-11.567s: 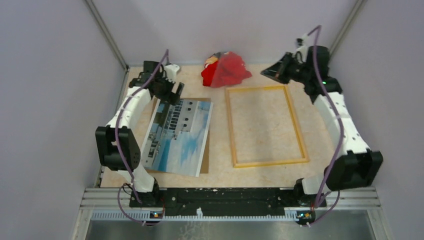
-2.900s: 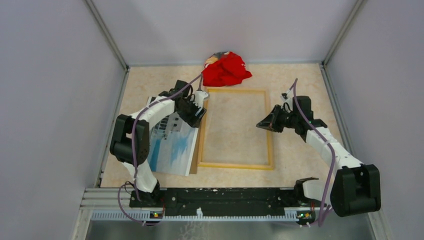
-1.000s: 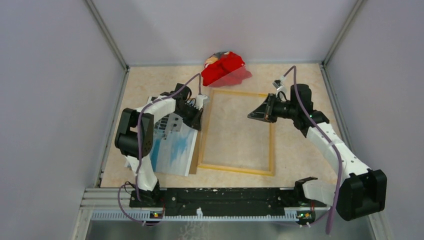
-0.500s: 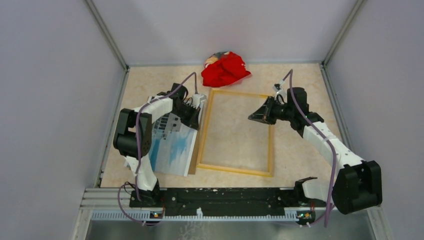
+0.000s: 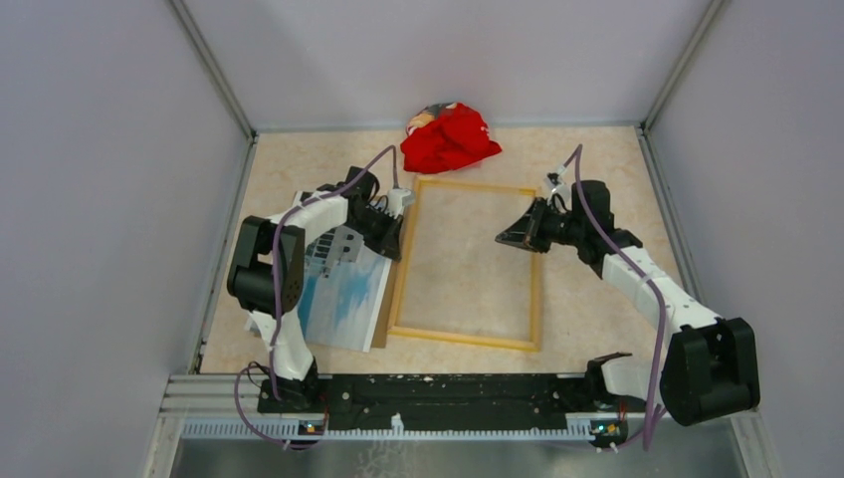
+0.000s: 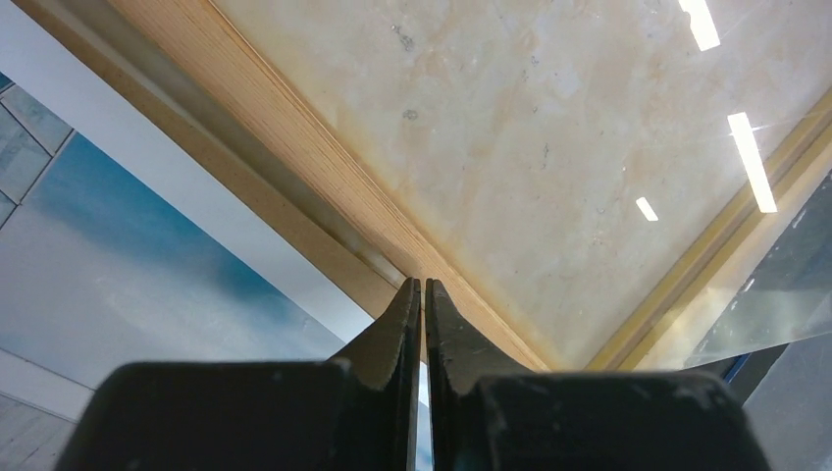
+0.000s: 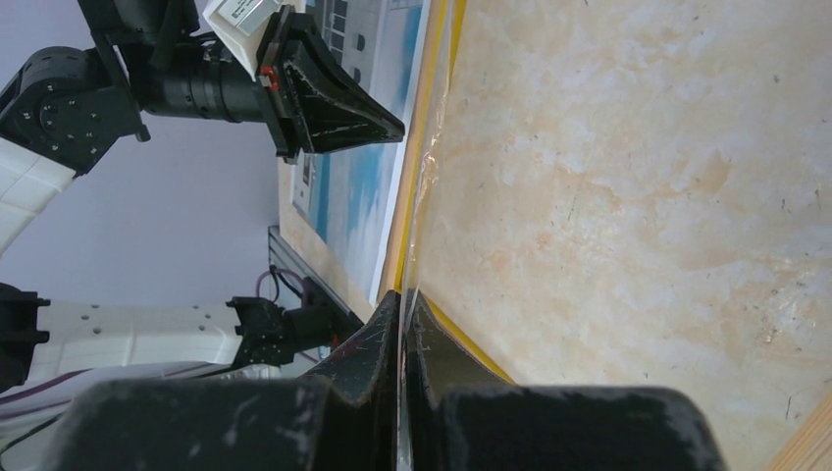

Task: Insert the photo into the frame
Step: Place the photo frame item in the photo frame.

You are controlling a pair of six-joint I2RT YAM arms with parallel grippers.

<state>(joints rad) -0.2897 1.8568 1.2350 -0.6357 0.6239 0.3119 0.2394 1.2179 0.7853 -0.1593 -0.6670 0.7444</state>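
Observation:
The photo [image 5: 343, 294] lies face up at the left on a brown backing panel [image 5: 380, 334]. The frame [image 5: 465, 340] lies beside it, pale wood side up, with its left bar over the panel's edge. My left gripper [image 5: 396, 221] is shut over that left bar [image 6: 294, 147], jaws almost touching [image 6: 423, 283], with the photo [image 6: 118, 265] just beside it. My right gripper [image 5: 501, 240] hovers over the frame's right half. It is shut [image 7: 401, 294] on the edge of a clear sheet [image 7: 422, 177] held above the frame's opening. The left gripper [image 7: 400, 126] shows across the sheet.
A crumpled red cloth [image 5: 450, 139] lies at the back, just past the frame's far bar. Lilac walls close in the table on the left, back and right. The arms' base rail [image 5: 438, 388] runs along the near edge.
Over the last second the right gripper has come slightly nearer and lower with the clear sheet. The frame's near end has slid a little left. Earlier the frame lay further right.

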